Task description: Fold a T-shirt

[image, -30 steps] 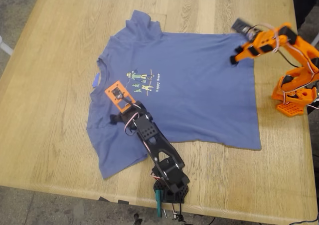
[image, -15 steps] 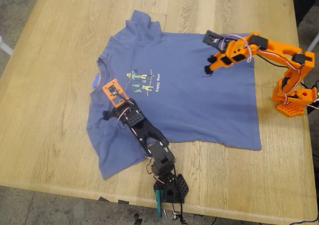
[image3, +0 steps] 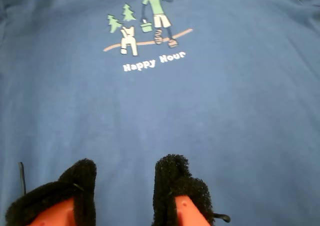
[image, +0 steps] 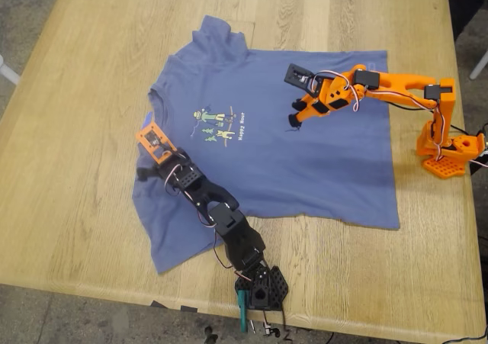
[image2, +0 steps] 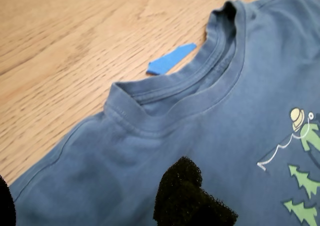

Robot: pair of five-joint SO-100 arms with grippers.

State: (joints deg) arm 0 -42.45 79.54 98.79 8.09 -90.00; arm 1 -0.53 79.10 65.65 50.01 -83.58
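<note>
One tape scrap (image2: 171, 59) beside T-shirt (image: 305, 161) collar.

T-shirt (image: 305, 153): matt knit cloth, ribbed collar, flat printed figures. Table (image: 84, 92): grained pale wood, satin finish. Second gripper (image3: 125, 191): orange plastic, fuzzy black pads. Tape scrap (image2: 171, 58): smooth blue.

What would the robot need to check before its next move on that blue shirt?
1. T-shirt lying open on the table: ok; one sleeve wrinkled.
2. My first gripper near the collar: ok.
3. My second gripper open over the chest, holding nothing: ok.
4. First gripper's opening: cannot tell.
5. Blue tape scrap beside the collar, clear of my fingers: ok.
</note>
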